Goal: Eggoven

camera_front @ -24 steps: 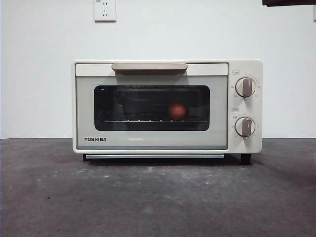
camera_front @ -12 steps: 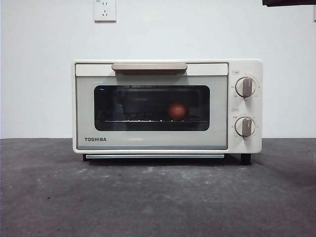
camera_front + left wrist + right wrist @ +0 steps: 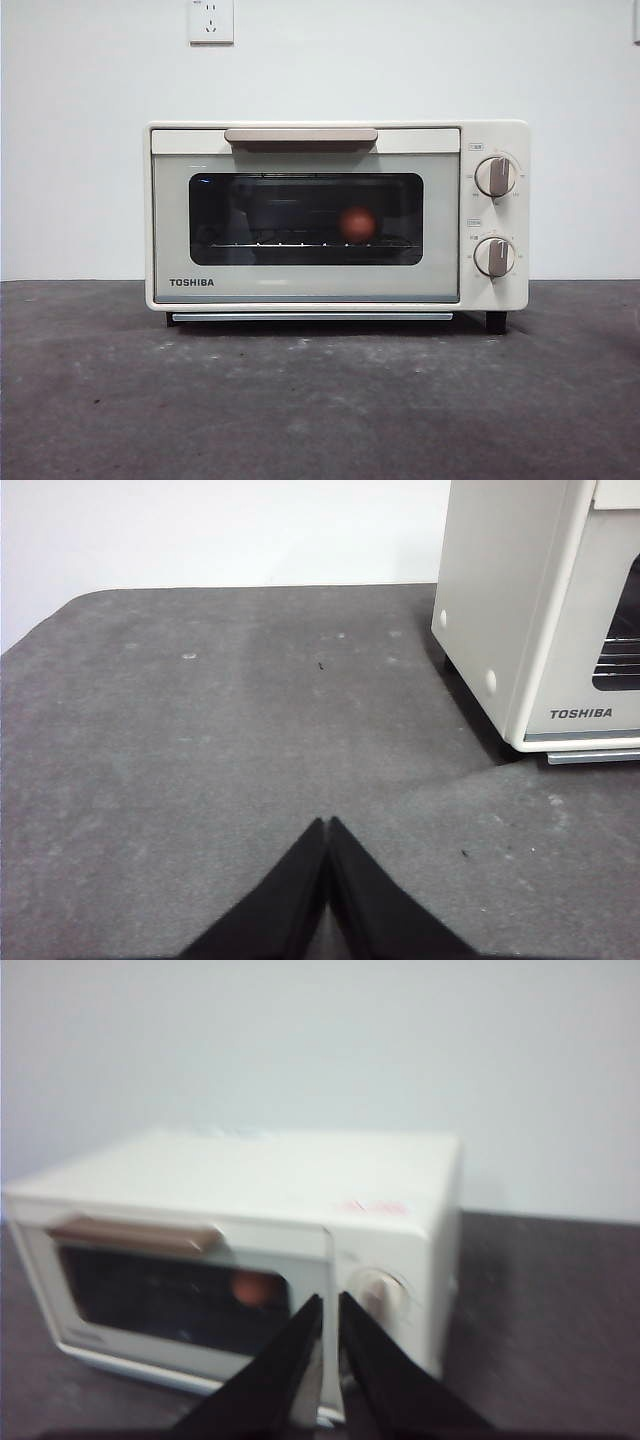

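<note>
Oven (image 3: 336, 215) door shut, egg (image 3: 357, 224) inside on the wire rack, seen thru the glass, right of window centre. Left gripper (image 3: 327, 825) clenched tip-to-tip, empty, low over the table (image 3: 200, 760) off the oven's left front corner, not touching it. Right gripper (image 3: 329, 1302) nearly closed (thin slit between tips), holds nothing, up in front of the oven, aimed near the upper knob (image 3: 378, 1295). That view is blurry.

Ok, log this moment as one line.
egg: inside Toshiba toaster oven, on rack | door: closed | left tool: shut, beside oven | right tool: nearly shut, raised before oven
</note>
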{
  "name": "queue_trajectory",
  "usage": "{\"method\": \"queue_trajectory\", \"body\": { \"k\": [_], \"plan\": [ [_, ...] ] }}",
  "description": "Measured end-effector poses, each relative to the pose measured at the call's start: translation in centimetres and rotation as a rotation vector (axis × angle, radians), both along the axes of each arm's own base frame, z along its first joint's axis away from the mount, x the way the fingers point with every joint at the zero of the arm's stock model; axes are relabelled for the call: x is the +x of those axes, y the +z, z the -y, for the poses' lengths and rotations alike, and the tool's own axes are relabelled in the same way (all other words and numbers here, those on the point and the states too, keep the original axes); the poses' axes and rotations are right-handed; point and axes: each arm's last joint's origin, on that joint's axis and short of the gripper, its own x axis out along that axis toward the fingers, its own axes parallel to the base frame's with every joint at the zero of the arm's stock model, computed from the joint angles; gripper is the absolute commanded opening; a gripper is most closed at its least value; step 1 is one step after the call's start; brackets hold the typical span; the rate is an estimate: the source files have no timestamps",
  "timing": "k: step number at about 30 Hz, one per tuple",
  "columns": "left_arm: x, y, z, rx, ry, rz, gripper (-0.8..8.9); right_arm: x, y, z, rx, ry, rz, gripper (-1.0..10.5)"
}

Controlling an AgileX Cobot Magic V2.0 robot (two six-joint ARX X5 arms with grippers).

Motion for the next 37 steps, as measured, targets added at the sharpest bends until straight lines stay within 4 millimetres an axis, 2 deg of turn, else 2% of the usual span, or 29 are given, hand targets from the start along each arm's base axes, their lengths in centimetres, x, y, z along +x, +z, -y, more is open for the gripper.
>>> {"method": "queue_trajectory", "body": {
  "k": [7,10,18,22,26,37],
  "plan": [
    [0.0,0.0,0.0,0.000,0.000,0.000,0.08,-0.2,-1.6,3.2,0.008,-0.189,0.026,0.0],
    [0.0,0.0,0.0,0.000,0.000,0.000,0.08,-0.5,-3.2,4.0,0.014,-0.255,0.046,0.0],
    [0.0,0.0,0.0,0.000,0.000,0.001,0.08,-0.2,-9.3,4.4,0.038,-0.293,-0.013,0.0],
    [0.0,0.0,0.0,0.000,0.000,0.001,0.08,-0.2,-10.6,4.4,0.028,-0.281,-0.139,0.0],
    [0.0,0.0,0.0,0.000,0.000,0.002,0.08,-0.2,-10.9,4.4,0.027,-0.283,-0.172,0.0],
    [0.0,0.0,0.0,0.000,0.000,0.002,0.08,-0.2,-10.2,4.3,0.055,-0.281,-0.102,0.0]
  ]
}}
